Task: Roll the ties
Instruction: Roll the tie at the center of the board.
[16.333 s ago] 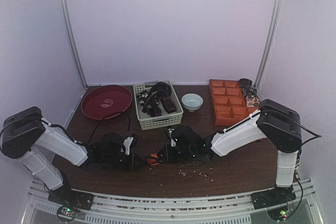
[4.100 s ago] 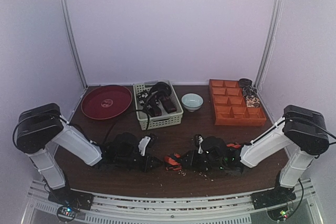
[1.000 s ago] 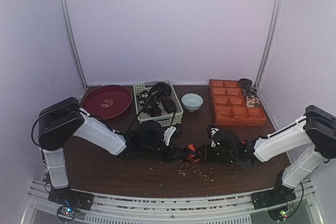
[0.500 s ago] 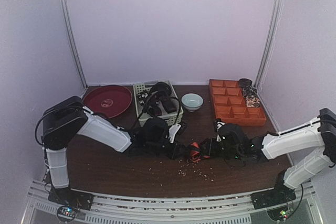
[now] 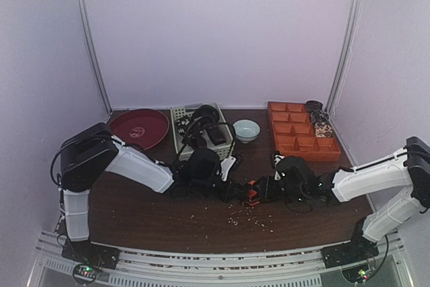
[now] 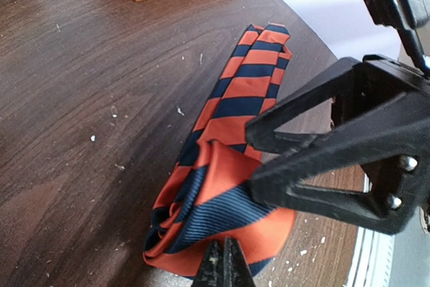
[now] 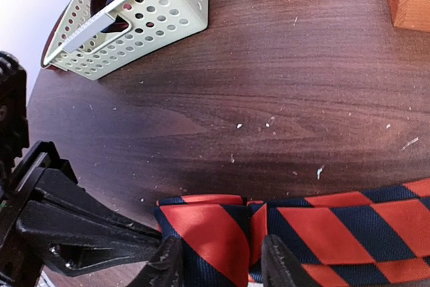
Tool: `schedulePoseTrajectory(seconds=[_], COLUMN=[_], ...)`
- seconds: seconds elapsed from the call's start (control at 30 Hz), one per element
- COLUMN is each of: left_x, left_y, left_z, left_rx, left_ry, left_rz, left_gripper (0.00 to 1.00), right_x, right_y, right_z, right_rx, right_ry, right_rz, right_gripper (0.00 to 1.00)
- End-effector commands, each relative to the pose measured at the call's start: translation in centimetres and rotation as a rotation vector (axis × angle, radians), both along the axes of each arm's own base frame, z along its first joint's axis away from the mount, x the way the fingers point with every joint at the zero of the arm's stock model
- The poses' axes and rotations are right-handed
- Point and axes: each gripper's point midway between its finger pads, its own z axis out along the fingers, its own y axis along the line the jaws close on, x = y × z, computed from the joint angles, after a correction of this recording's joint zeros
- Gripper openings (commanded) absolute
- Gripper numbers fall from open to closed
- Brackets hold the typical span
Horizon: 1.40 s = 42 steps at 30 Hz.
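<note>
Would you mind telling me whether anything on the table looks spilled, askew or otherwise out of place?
Small pale crumbs are scattered over the dark wooden table, thickest in front of the half-rolled orange and navy striped tie. Dark ties lie untidily inside the perforated white basket. Nothing looks damaged.

The striped tie (image 7: 322, 233) runs off frame, perhaps unrolled.
</note>
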Motion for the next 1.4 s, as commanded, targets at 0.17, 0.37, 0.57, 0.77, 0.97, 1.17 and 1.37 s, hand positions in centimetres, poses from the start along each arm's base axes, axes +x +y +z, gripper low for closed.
schedulePoseTrajectory(seconds=[0.17, 0.37, 0.57, 0.77, 0.97, 1.17, 1.37], left_x=[0.6, 1.5, 0.2, -1.9, -2.6, -3.6, -3.6], left_y=[0.1, 3.1, 6.8, 9.1, 9.6, 9.1, 8.9], left_z=[0.2, 0.9, -0.4, -1.6, -1.3, -1.6, -2.5], left_rx=[0.021, 0.067, 0.086, 0.057, 0.041, -0.003, 0.005], left_ry=[-0.035, -0.061, -0.022, 0.032, 0.027, 0.05, 0.045], left_rz=[0.032, 0.157, 0.218, 0.211, 0.193, 0.142, 0.134], left_gripper=[0.02, 0.02, 0.01, 0.01, 0.01, 0.0, 0.0], right_x=[0.8, -0.4, -1.5, -2.7, -3.4, -4.5, -4.9], right_y=[-0.6, 0.3, 2.6, 5.0, 6.3, 6.8, 5.6], right_z=[-1.9, -3.2, -3.4, -2.5, -2.7, -2.5, -4.4], right_rx=[-0.014, 0.054, 0.238, 0.36, 0.433, 0.507, 0.424], right_ry=[0.04, 0.099, 0.182, 0.222, 0.251, 0.291, 0.289], right_rz=[0.009, 0.059, 0.074, 0.047, 0.031, 0.036, 0.027], right_gripper=[0.3, 0.3, 0.3, 0.31, 0.3, 0.29, 0.26])
